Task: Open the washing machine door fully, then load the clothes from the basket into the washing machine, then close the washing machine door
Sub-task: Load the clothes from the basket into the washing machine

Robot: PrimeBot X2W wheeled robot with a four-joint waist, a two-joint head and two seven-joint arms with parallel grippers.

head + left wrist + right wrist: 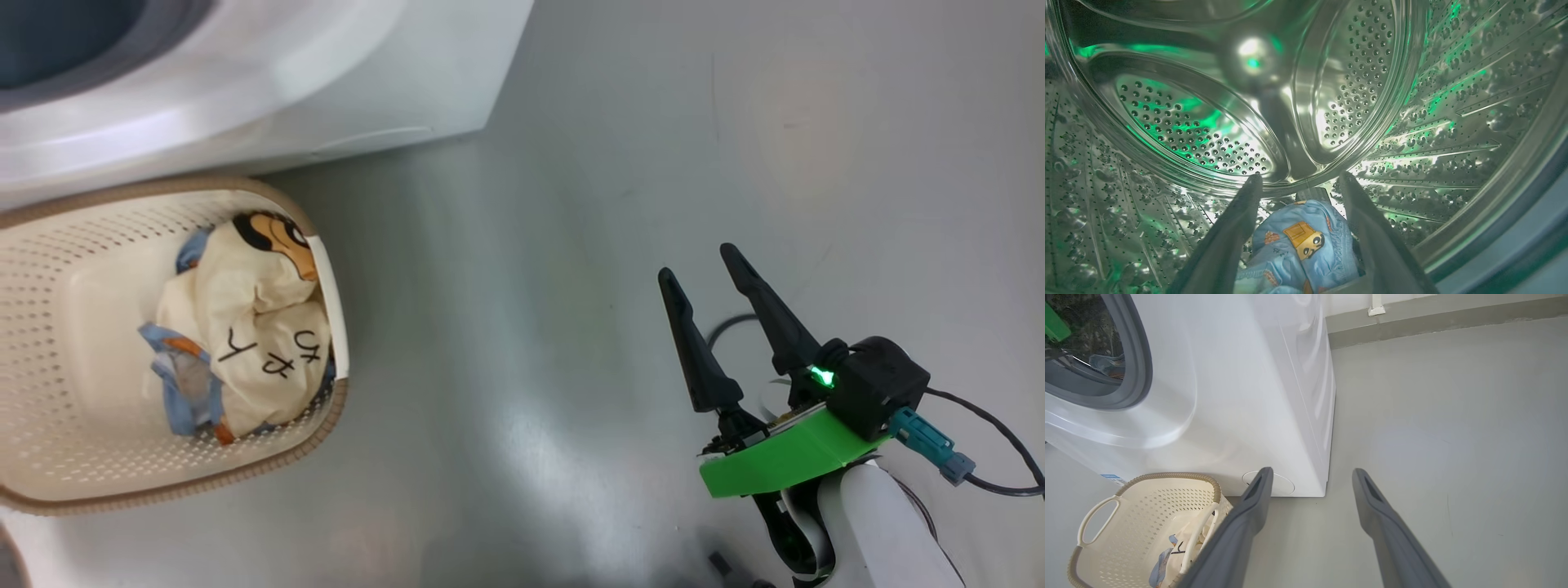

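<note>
My left gripper point(1300, 179) is inside the washing machine's perforated steel drum point(1192, 134), open. A light-blue garment with orange cartoon patches point(1298, 245) lies on the drum floor low between the spread fingers. The cream basket point(49, 278) stands on the floor against the washing machine point(343, 90). It holds a cream garment with black lettering point(261, 327) with bits of light-blue cloth point(184, 392) under it. My right gripper point(702, 265) hovers open over bare floor, right of the basket. The right wrist view shows the basket point(1147, 506) and the grey gasket point(1141, 367). The washing machine door is out of view.
Grey floor point(531, 327) spreads between the basket and my right arm. A black cable point(996, 433) trails from the right wrist. In the right wrist view, a wall base with a white fitting point(1376, 309) runs behind the machine, and open floor point(1453, 416) lies to its right.
</note>
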